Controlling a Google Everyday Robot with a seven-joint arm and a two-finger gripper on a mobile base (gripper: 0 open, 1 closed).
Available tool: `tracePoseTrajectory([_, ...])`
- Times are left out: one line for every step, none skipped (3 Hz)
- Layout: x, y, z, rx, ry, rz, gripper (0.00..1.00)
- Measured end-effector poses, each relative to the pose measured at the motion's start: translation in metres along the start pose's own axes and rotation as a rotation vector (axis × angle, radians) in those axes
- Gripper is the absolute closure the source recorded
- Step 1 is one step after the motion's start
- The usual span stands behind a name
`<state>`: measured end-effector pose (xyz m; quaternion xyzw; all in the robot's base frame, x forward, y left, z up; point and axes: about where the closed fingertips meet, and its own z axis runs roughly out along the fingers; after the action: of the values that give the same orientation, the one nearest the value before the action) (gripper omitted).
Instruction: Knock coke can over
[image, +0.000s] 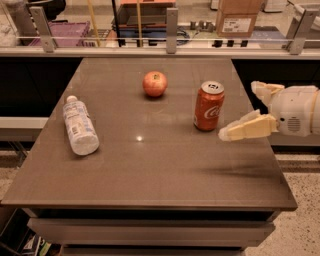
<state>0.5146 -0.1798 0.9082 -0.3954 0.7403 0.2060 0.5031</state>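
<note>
The coke can (208, 106) is red-orange with white script and a silver top. It stands upright on the right half of the brown table (150, 170). My gripper (239, 111) comes in from the right edge, just right of the can and a little above the tabletop. It is open and empty. Its near cream finger (247, 128) points left, its tip a short gap from the can's lower right side. The far finger (265, 91) lies behind and to the right of the can.
A red apple (155, 83) sits left of the can, toward the back. A clear water bottle (80, 126) lies on its side at the left. A railing (170, 47) with a cardboard box (237, 17) behind it runs along the far edge.
</note>
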Motion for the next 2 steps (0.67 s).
tracePoseTrajectory([0.01,-0.007,0.015,-0.008,-0.04,0.003,0.0])
tracePoseTrajectory([0.011,-0.012,0.027,-0.013,-0.084,-0.004,0.0])
